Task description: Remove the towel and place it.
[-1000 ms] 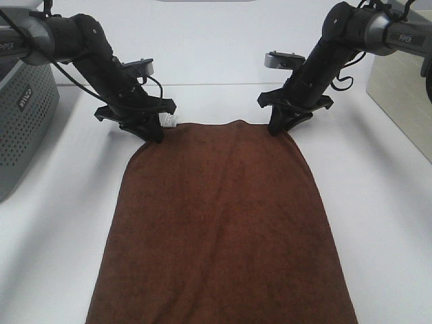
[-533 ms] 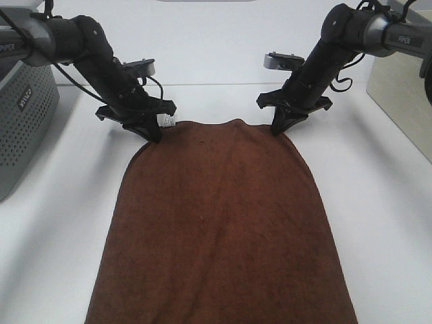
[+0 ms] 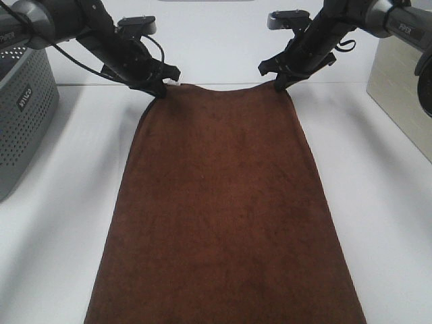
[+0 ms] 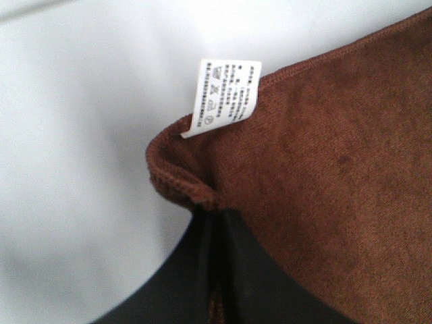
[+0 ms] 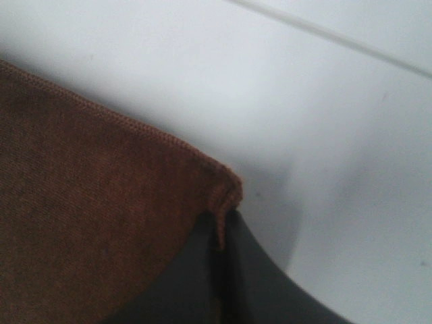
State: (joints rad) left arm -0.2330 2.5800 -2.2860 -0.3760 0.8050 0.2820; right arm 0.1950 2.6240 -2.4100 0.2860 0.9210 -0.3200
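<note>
Both grippers, left [image 3: 160, 88] and right [image 3: 279, 82], are pinching the towel [image 3: 223, 216] by its far corners, jaws closed on cloth. Towel is lying lengthwise on the worktop [image 3: 378, 202]. Advise lifting evenly, keeping corners level.

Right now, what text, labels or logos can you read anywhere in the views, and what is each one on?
"PIPER": on the right arm.
"...IPER", cut off by the frame edge: on the left arm.
Embossed logo on the grey basket: too blurred to read.
White care tag on the towel: small print and washing symbols, too small to read.
</note>
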